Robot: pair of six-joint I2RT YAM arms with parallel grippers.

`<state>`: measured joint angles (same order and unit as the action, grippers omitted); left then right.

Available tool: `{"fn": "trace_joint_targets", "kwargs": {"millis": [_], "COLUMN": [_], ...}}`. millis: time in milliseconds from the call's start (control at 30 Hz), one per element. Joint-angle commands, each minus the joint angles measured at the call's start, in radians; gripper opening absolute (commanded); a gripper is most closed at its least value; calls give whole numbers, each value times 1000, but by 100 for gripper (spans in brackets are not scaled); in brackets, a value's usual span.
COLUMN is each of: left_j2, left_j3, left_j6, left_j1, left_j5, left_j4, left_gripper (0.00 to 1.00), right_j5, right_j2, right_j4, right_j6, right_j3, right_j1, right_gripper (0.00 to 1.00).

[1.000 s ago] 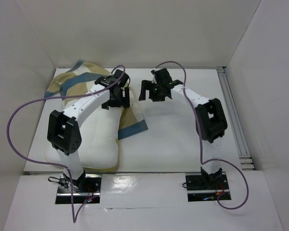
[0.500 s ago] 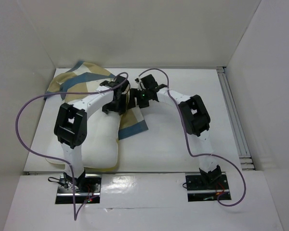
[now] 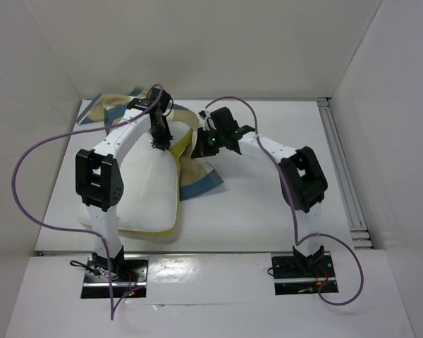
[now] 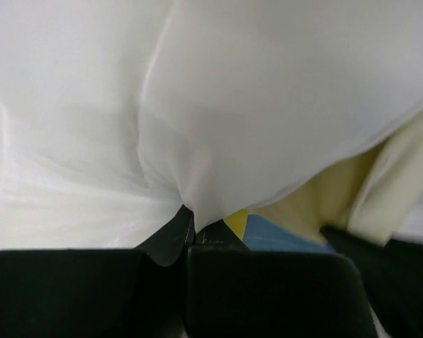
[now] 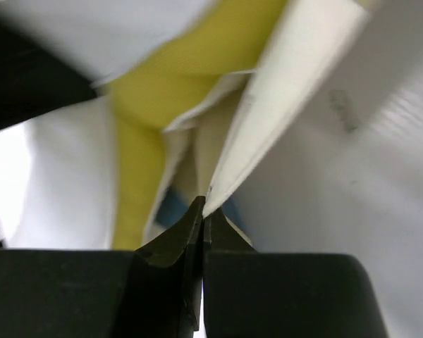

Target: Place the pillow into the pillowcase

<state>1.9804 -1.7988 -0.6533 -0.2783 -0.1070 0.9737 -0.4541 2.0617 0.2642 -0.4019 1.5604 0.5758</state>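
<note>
On the white desk [image 3: 261,211], walled in white, the pillow [image 3: 144,190] lay left of centre, its far end seemingly in the mouth of the checked pillowcase [image 3: 197,179] bunched toward the far left, its near end bare. The left arm [image 3: 123,137] had its jaws closed on a pinch of the pillow's white cover, and the right arm [image 3: 268,146] had its jaws shut on a cream edge of the pillowcase beside the yellow band [image 5: 137,176]. We judged the pillow light, soft and springy, best gripped at its piped edge, and the thin case limp and slippery, best held by its open hem.
</note>
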Motion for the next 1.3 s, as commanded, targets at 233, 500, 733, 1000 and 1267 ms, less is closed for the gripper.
{"fn": "trace_joint_targets", "kwargs": {"millis": [233,500,733,1000,1267], "left_j2": [169,212,180,17,-2], "left_j3": [-319,-395,-428,-448,-545], "left_j6": [-241,-365,-437,-419,-358], "left_j1": [-19,-19,-58,-82,-104], "left_j5": [-82,-78,-115,-115,-138], "left_j4": [-29,-56,-102,-190,-165], "left_gripper": [0,0,0,0,0], "right_j5": [-153,-241,-161,-101,-92], "right_j2": [-287,-278,-432,-565,-451], "right_j4": [95,27,110,110,234], "right_j6": [28,-14,-12,-92,6], "right_j3": [-111,-122,-279,-458,-80], "right_j1": [240,363,335,302,397], "right_gripper": [0,0,0,0,0]}}
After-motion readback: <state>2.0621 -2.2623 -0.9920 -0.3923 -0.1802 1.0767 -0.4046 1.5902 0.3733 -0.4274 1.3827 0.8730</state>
